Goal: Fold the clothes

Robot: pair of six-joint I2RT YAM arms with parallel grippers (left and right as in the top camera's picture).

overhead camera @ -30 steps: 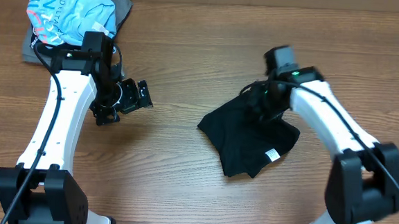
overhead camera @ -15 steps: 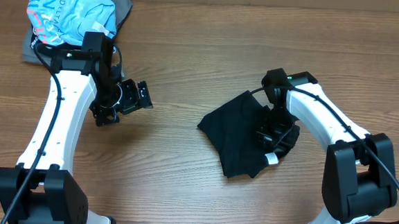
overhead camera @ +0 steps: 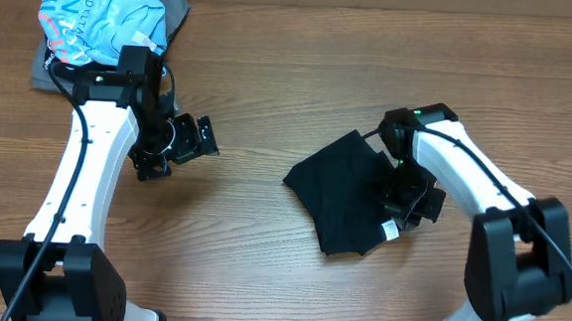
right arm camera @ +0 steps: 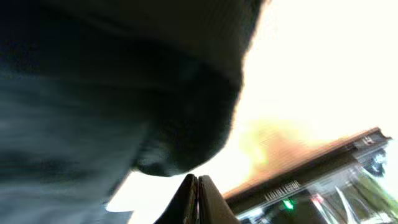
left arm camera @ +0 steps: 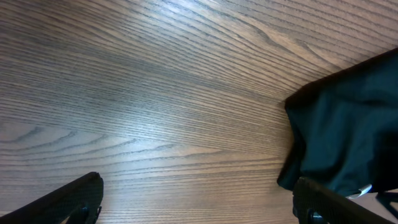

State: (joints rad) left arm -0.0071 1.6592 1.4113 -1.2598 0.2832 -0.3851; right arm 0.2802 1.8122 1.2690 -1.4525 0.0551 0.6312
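The black T-shirt (overhead camera: 339, 194) lies bunched in a rough folded shape on the wooden table right of centre, its small white tag (overhead camera: 389, 228) at the front right. My right gripper (overhead camera: 410, 203) is low at the shirt's right edge. In the right wrist view its jaws (right arm camera: 198, 182) are pressed together with nothing between them, and the dark fabric (right arm camera: 106, 87) looms just past the tips. My left gripper (overhead camera: 183, 139) is open and empty over bare table, well left of the shirt. Its fingers (left arm camera: 199, 205) are spread wide, with the shirt (left arm camera: 348, 130) at the right.
A light blue printed shirt (overhead camera: 101, 20) lies on a grey folded garment (overhead camera: 45, 69) at the back left corner, behind the left arm. Bare wood table (overhead camera: 250, 258) lies between the arms and in front of the shirt.
My right gripper has swept from the shirt's back edge forward and right across it to the right front edge near the tag. The left arm has not moved.
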